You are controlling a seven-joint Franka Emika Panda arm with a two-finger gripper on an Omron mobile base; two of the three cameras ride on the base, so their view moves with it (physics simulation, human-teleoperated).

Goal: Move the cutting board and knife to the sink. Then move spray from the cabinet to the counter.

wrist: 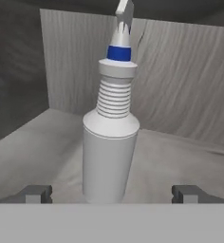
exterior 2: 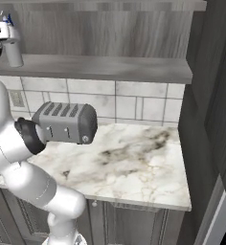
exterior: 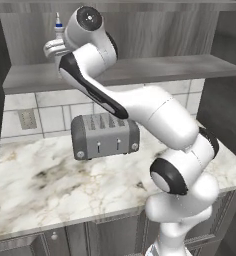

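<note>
Spray: upright on the grey shelf of the cabinet, toward its left end; blue band under the nozzle, ribbed neck. In the right base view it stands at the shelf's left edge; in the left base view just the nozzle top peeks out beside the arm's wrist.

Gripper: raised to shelf height, pointed at the bottle; fingers spread as wide as they go, one either side of the bottle's base — no contact visible, nothing held.

Arm: reaches up and left from the base, passing over the toaster.

Counter: white marble with brown veining, below the shelf.

Toaster: grey, four slots, sitting on the counter against the tiled backsplash.

Outlet: on the tiles, left of the toaster.
</note>
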